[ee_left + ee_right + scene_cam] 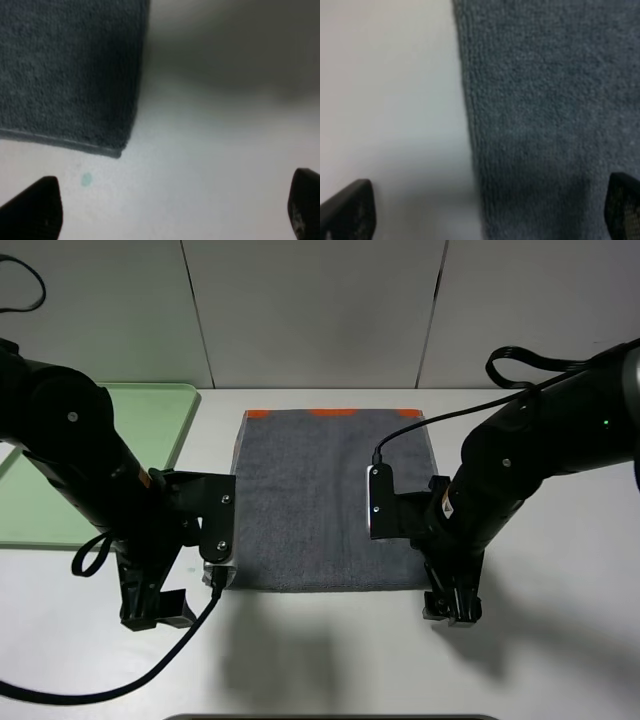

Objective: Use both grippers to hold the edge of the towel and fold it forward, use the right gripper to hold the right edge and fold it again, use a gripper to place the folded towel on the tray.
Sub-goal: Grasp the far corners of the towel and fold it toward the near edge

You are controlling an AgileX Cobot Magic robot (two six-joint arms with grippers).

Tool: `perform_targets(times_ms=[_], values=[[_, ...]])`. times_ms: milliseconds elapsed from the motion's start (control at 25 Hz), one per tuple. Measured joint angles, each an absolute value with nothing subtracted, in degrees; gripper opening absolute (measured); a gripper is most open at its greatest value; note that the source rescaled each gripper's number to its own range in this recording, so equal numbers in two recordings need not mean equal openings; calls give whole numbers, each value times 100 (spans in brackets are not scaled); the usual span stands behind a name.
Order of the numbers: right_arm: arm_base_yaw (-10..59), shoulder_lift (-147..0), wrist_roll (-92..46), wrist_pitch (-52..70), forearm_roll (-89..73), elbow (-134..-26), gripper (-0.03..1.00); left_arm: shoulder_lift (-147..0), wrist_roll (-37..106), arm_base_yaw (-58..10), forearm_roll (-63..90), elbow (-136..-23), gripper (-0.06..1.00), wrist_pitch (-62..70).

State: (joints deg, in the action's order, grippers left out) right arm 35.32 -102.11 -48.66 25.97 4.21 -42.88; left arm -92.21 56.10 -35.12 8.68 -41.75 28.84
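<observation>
- Two grippers, both with jaws spread wide and holding nothing. The left gripper (155,612) hangs low over bare bench near the front edge, and the right gripper (452,608) straddles the towel's front edge.
- Seen from the left wrist, the towel's front left corner lies just ahead of the black fingertips (35,207), not between them. From the right wrist, the towel's front edge runs through the open gap.
- The edge of the towel (320,586), a plain grey hem, faces the front edge, ungripped.
- The towel (320,490) lies flat mid-bench. It is dark grey looped terry, soft and limp-looking, with orange trim (333,412) towards the back edge.
- To fold well, I judge that the left gripper should first shift inward. Each should then pinch one hem corner, and both should rise together and travel level to the orange end.
- The tray (150,410) is pale green smooth plastic with a low rim, and sits by the left edge, apart from the towel.
- The bench (560,660) is white and matte.
</observation>
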Motion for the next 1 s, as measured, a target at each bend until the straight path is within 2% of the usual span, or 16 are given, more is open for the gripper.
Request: perform_targets(times_ms=[440,1000], values=[[3532,-10645,-5002,2580,523,-4332,100,-9248,5618,-3512,1127,-4175,89,2474],[3532,-10683,-5008,2618,523,-4357,100,-10203,6129,-3512,1231,-4175,89,1964]])
